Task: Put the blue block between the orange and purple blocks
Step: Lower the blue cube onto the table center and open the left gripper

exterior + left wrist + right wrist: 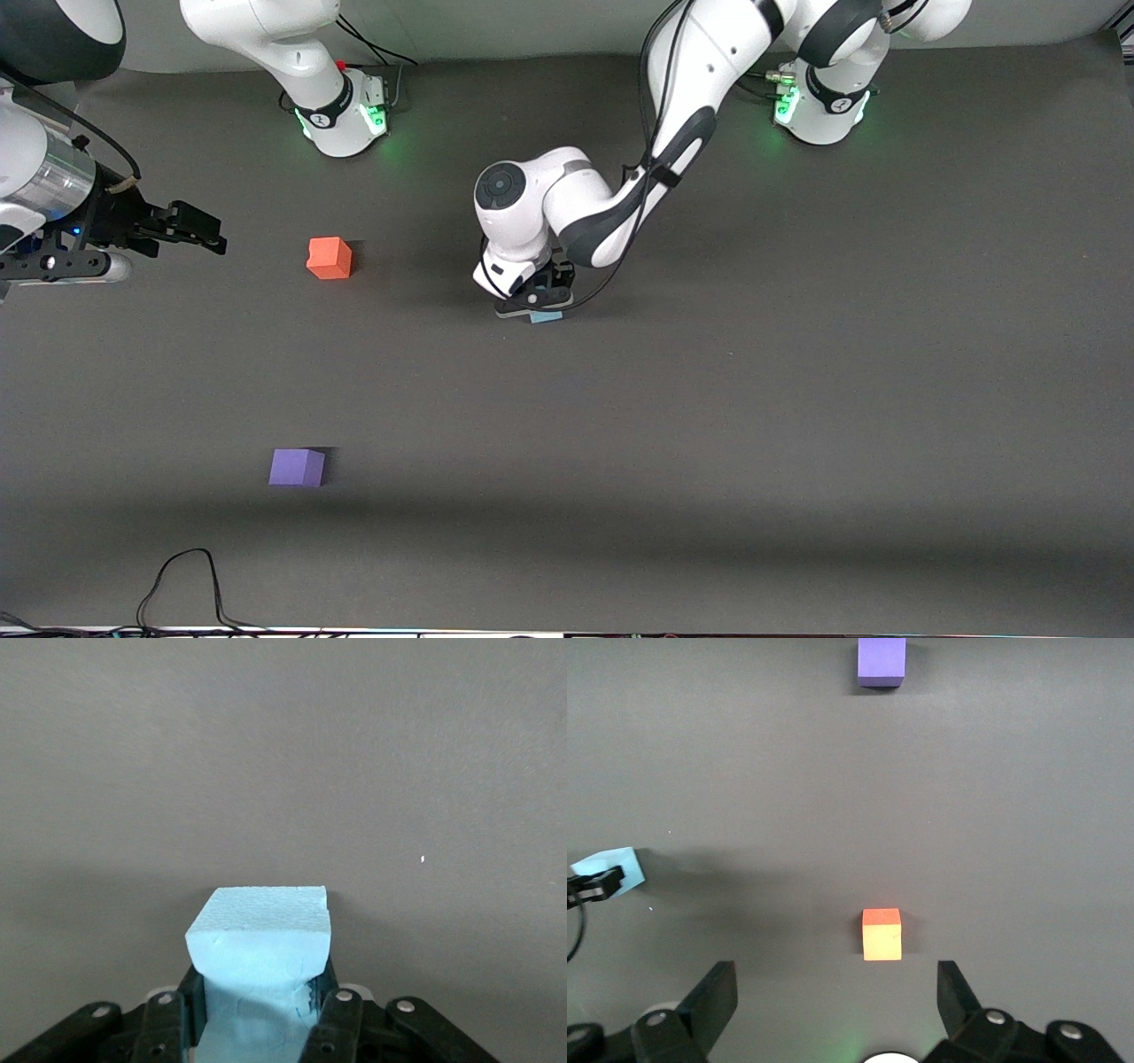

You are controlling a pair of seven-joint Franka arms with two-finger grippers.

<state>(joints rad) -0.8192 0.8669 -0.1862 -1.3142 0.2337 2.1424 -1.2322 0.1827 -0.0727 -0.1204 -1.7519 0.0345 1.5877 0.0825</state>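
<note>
The light blue block (547, 316) is near the table's middle, pinched between the fingers of my left gripper (535, 307), a little above the table surface. In the left wrist view the block (261, 930) is squeezed in at its sides by the gripper (260, 1005). The orange block (329, 258) sits toward the right arm's end. The purple block (297, 467) lies nearer the front camera than it. My right gripper (211, 234) waits open and empty over the table. The right wrist view shows its own open gripper (837, 992), orange block (881, 935), purple block (881, 661) and blue block (613, 869).
A dark grey mat (709, 425) covers the table. A black cable (182, 585) loops at the front edge near the purple block. The arm bases (345, 115) stand along the edge farthest from the front camera.
</note>
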